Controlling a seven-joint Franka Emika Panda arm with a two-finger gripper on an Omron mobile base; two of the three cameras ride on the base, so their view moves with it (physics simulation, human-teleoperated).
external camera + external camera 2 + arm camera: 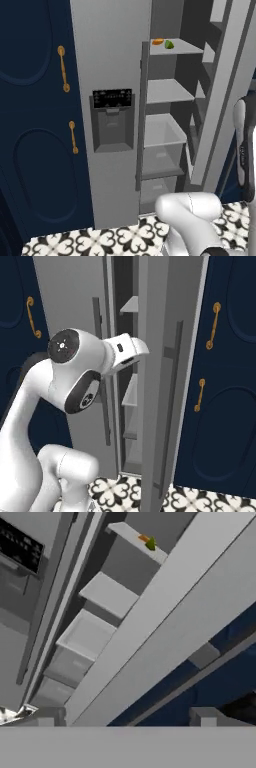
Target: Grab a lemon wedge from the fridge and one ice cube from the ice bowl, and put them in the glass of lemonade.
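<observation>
fridge (112, 60) stands with its right door (225, 85) swung open in the left base view, an orange item (157, 42) and a green item (169, 44) side by side on the top shelf (182, 48). right base view: the arm's wrist reaches toward the open door (160, 381); whether the gripper is open or closed, i cannot tell. hand view: shelves (107, 594) and both small items (148, 542).

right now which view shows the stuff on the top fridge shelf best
The left base view: an orange item and a green item sit side by side on the top shelf. The hand view shows them about as large; in the right base view, the fridge door hides them.
</observation>
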